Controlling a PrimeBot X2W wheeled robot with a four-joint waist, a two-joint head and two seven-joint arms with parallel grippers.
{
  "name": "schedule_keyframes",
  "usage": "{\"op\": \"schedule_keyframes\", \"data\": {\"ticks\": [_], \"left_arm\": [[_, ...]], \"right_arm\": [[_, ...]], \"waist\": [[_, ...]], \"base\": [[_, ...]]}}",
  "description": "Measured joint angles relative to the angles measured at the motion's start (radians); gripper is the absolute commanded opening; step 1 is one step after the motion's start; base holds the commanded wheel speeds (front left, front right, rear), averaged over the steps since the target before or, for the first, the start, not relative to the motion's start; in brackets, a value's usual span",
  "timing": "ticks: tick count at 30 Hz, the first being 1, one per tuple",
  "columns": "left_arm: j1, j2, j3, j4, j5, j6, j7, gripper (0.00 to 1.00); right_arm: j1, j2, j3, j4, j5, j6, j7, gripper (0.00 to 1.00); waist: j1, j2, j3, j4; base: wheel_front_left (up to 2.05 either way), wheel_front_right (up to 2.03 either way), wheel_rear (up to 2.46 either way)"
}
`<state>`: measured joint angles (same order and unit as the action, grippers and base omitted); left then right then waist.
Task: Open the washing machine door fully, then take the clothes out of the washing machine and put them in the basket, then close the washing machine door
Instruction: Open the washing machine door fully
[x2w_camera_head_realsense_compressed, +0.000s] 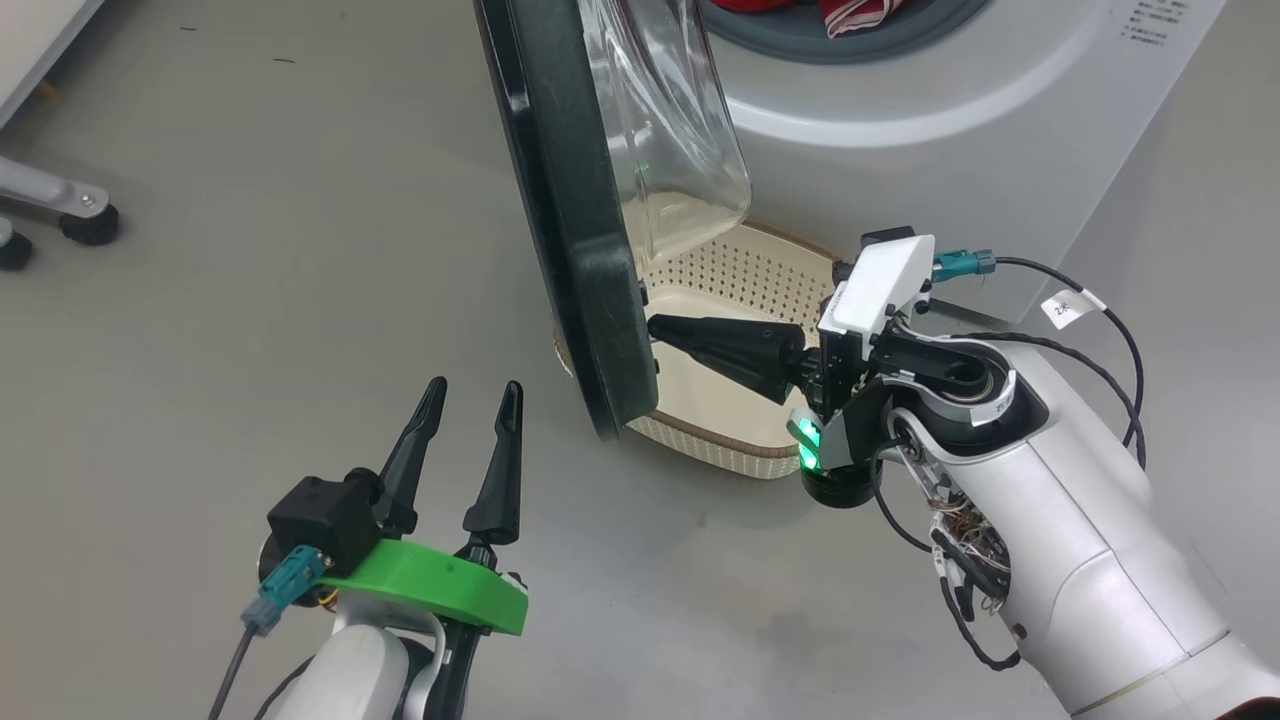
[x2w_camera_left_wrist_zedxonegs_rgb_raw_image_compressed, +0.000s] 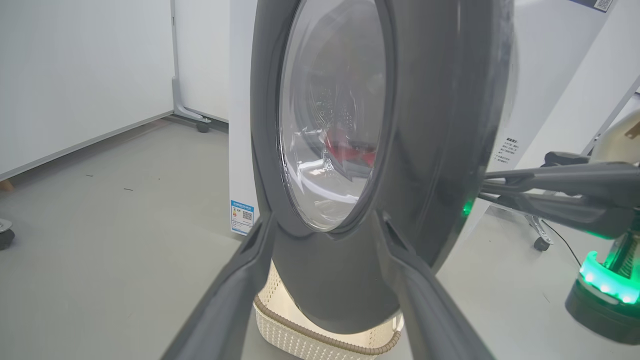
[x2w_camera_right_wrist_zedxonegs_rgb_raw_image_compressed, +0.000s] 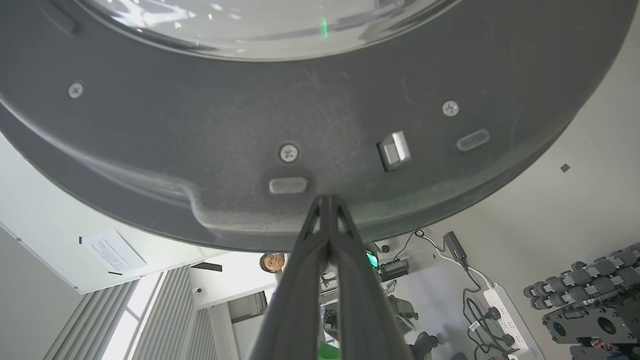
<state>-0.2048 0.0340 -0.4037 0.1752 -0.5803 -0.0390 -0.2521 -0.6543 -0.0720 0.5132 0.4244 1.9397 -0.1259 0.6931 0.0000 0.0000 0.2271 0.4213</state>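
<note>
The washing machine door (x2w_camera_head_realsense_compressed: 560, 200) stands partly open and edge-on, its glass bowl (x2w_camera_head_realsense_compressed: 670, 120) facing the washing machine (x2w_camera_head_realsense_compressed: 900, 90). Red clothes (x2w_camera_head_realsense_compressed: 850, 12) lie in the porthole and show through the glass (x2w_camera_left_wrist_zedxonegs_rgb_raw_image_compressed: 350, 152). Under the door sits the cream basket (x2w_camera_head_realsense_compressed: 740, 290), with nothing in the part I can see. My right gripper (x2w_camera_head_realsense_compressed: 655, 327) is shut, its tips pressed against the inner face of the door's lower rim (x2w_camera_right_wrist_zedxonegs_rgb_raw_image_compressed: 320, 115), where the right gripper (x2w_camera_right_wrist_zedxonegs_rgb_raw_image_compressed: 327, 200) holds nothing. My left gripper (x2w_camera_head_realsense_compressed: 475, 388) is open on the door's outer side, apart from it; the left gripper (x2w_camera_left_wrist_zedxonegs_rgb_raw_image_compressed: 325, 222) frames the door (x2w_camera_left_wrist_zedxonegs_rgb_raw_image_compressed: 425, 125).
A wheeled frame leg (x2w_camera_head_realsense_compressed: 60, 205) stands on the grey floor at far left. A blue label (x2w_camera_left_wrist_zedxonegs_rgb_raw_image_compressed: 242, 216) marks the washer's side. Beyond the door's edge are a person (x2w_camera_right_wrist_zedxonegs_rgb_raw_image_compressed: 272, 260), a power strip (x2w_camera_right_wrist_zedxonegs_rgb_raw_image_compressed: 505, 305) and equipment racks (x2w_camera_right_wrist_zedxonegs_rgb_raw_image_compressed: 585, 310).
</note>
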Motion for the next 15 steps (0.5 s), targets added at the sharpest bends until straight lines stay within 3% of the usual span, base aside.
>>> {"op": "schedule_keyframes", "data": {"ticks": [15], "left_arm": [[0.000, 0.000, 0.029, -0.005, 0.002, 0.009, 0.000, 1.00]], "right_arm": [[-0.001, 0.001, 0.042, -0.012, 0.029, 0.006, -0.064, 0.00]], "waist": [[0.0000, 0.0000, 0.003, -0.010]], "base": [[0.00, 0.00, 0.00]]}}
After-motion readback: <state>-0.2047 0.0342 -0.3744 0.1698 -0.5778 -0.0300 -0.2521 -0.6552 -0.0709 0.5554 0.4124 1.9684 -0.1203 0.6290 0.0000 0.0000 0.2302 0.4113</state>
